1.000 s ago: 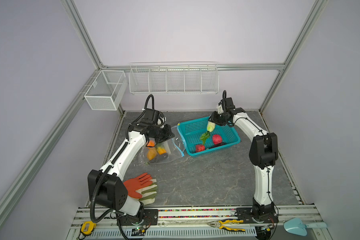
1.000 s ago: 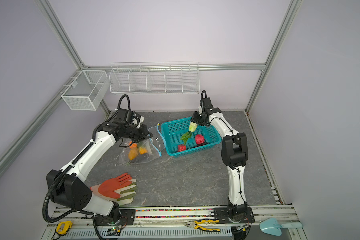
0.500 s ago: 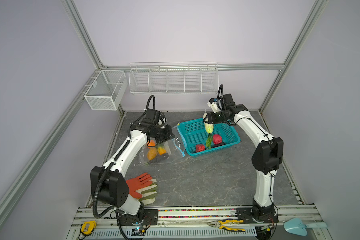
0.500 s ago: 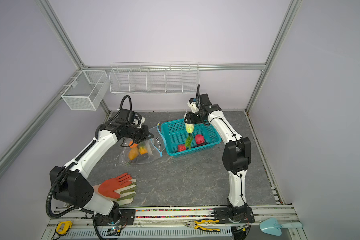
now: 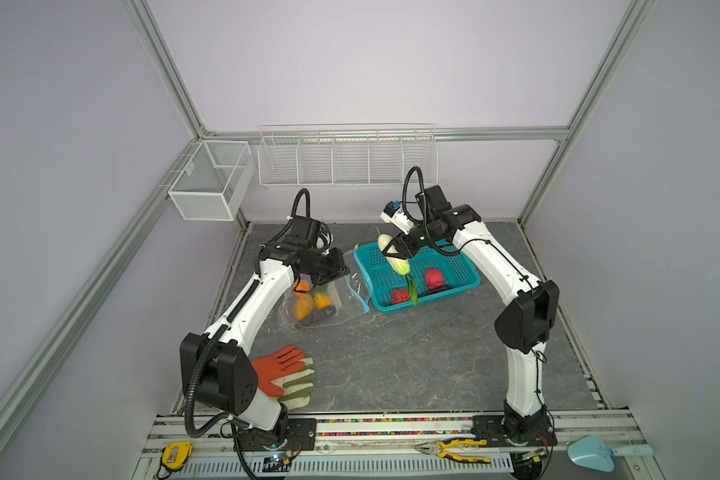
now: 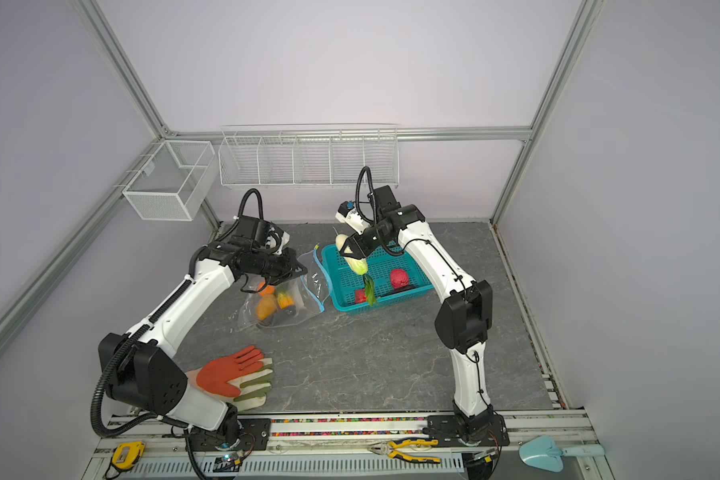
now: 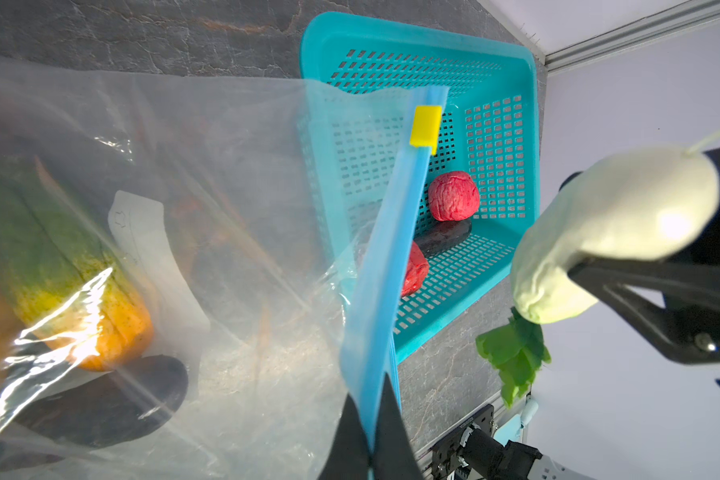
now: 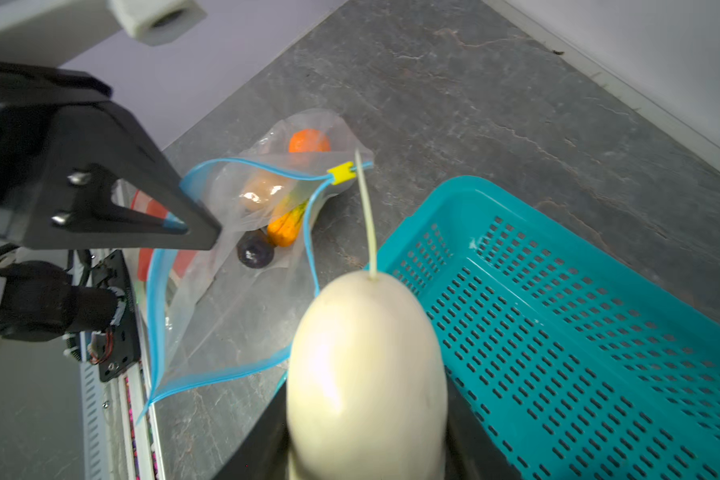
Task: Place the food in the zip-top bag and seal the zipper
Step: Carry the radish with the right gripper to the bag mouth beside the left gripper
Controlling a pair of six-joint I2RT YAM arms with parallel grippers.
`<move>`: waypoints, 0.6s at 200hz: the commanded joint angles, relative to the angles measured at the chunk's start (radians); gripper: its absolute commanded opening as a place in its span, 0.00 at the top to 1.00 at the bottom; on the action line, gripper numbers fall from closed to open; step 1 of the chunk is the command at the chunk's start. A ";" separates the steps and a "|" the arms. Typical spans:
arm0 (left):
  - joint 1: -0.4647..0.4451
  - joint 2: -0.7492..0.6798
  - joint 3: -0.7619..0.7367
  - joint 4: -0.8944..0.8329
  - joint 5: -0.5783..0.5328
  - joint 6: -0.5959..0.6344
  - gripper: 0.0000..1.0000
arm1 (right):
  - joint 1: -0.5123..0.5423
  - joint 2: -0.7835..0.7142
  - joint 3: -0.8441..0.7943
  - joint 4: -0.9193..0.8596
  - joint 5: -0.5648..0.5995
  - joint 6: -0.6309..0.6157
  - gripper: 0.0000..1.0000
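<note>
right pincer holding vegetable, grey stone tabletop, lilac walls

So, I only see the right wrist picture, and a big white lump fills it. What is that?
Observer: A toy radish, clamped in the right gripper; green leaves dangle from its other end.
Operator: The basket looks empty from here.
Observer: It isn't: two red pieces and a dark one lie at its hidden end.
Operator: What holds the bag open?
Observer: The left gripper, shut on the zipper strip, holding that lip up.
</note>
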 commanded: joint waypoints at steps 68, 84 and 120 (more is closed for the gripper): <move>0.006 -0.019 0.035 -0.009 0.004 -0.005 1.00 | 0.099 0.126 0.132 -0.138 -0.096 -0.092 0.67; 0.007 -0.024 0.033 -0.006 0.002 -0.006 1.00 | 0.116 0.126 0.130 -0.148 -0.101 -0.106 0.67; 0.007 -0.026 0.029 -0.001 0.006 -0.011 1.00 | 0.145 0.130 0.132 -0.163 -0.104 -0.123 0.68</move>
